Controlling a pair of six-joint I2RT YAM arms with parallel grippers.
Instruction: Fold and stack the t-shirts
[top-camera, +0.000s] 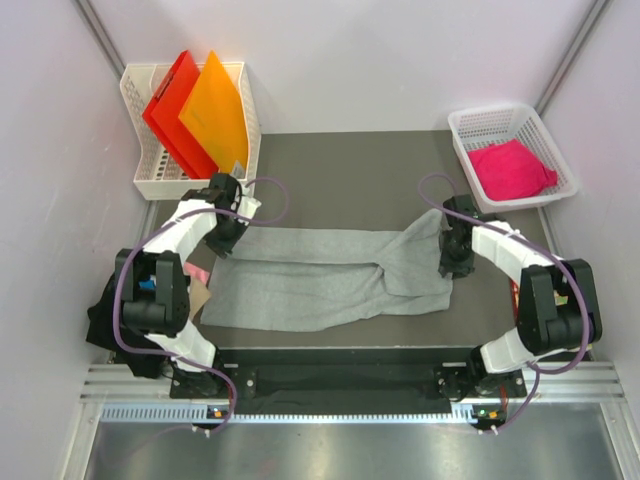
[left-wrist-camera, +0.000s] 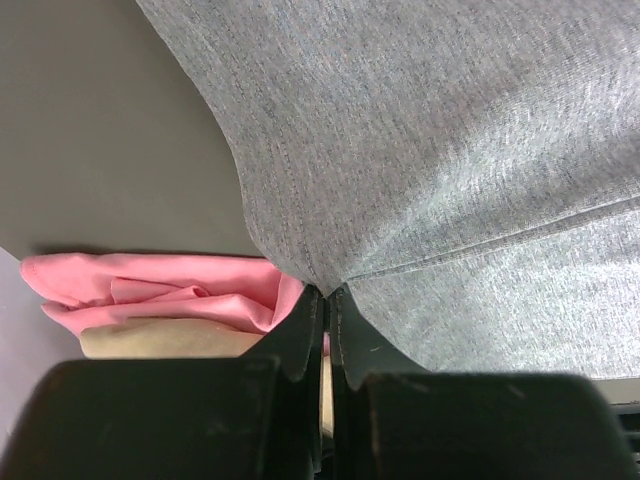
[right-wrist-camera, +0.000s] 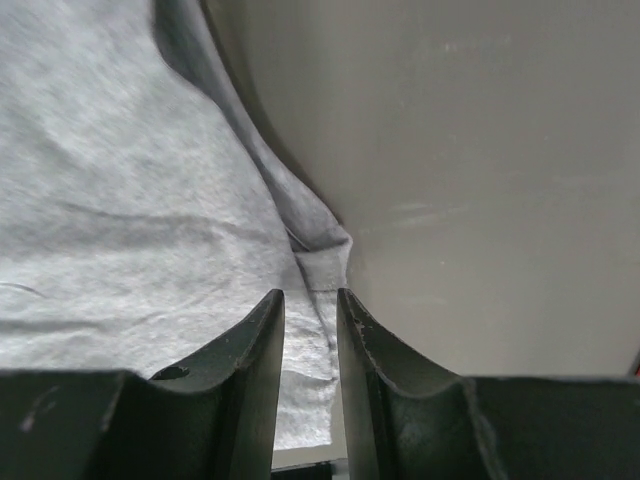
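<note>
A large light grey t-shirt (top-camera: 320, 280) lies stretched across the dark table (top-camera: 350, 165), partly folded lengthwise and bunched at its right end. My left gripper (top-camera: 225, 235) is at its far left corner; in the left wrist view the left gripper (left-wrist-camera: 328, 290) is shut on a pinched point of the grey t-shirt (left-wrist-camera: 450, 150). My right gripper (top-camera: 452, 262) stands over the right end. In the right wrist view the right gripper (right-wrist-camera: 309, 292) is open by a narrow gap, with the grey t-shirt's (right-wrist-camera: 120, 200) hem just beyond its tips and nothing pinched. A bright pink t-shirt (top-camera: 512, 168) lies in the basket.
A white basket (top-camera: 478, 122) stands at the back right. A white rack (top-camera: 140, 175) at the back left holds a red folder (top-camera: 170, 105) and an orange folder (top-camera: 215, 105). Another pink cloth (left-wrist-camera: 150, 290) lies on something tan (left-wrist-camera: 160, 342) at the table's left edge.
</note>
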